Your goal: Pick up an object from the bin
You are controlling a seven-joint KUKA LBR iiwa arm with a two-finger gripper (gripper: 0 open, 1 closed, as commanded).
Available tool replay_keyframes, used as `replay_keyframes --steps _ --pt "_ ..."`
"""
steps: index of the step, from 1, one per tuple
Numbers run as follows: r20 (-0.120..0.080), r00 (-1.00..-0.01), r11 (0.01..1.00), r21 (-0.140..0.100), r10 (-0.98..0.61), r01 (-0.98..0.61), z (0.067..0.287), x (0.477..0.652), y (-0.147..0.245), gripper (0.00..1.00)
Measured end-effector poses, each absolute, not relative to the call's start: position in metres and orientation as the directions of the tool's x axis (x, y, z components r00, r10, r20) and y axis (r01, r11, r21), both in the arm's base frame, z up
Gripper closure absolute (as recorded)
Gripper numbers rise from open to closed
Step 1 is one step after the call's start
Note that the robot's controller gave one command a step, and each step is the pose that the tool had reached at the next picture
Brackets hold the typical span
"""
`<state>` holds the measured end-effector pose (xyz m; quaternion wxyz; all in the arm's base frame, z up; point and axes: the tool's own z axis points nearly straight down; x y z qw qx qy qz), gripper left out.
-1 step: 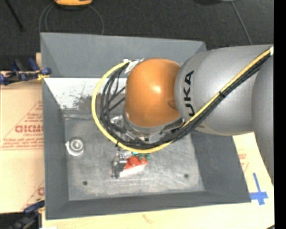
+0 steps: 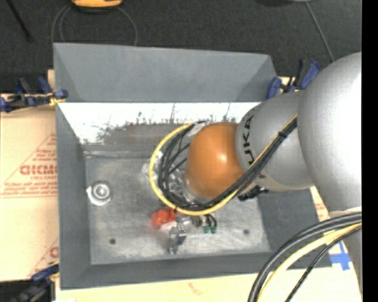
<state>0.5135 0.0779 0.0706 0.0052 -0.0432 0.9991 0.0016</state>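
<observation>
My end effector (image 2: pixel 175 235) sits low in the grey bin (image 2: pixel 72 194), just right of a small red object (image 2: pixel 163 218); clenched or released, I cannot tell.

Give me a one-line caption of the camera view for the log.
Gripper low over the bin floor beside a small red thing; a round silvery thing lies apart at left.

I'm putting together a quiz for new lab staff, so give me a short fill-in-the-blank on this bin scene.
1. The small crumpled thing lying just beside the gripper is ____ in colour.
2. The round pale thing lies apart from the gripper, on the ____ side of the bin in the camera view.
3. The rounded cover on the arm's wrist is ____.

Missing words: red; left; orange.
</observation>
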Motion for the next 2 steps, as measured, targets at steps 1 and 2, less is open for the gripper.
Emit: replay_keyframes --steps 1,2 --pt "-0.015 -0.996 0.996 0.004 -0.084 -0.084 0.076 0.516 0.080 1.00" --pt "-0.013 -0.946 0.946 -0.003 -0.323 -0.323 0.316 0.522 0.078 1.00"
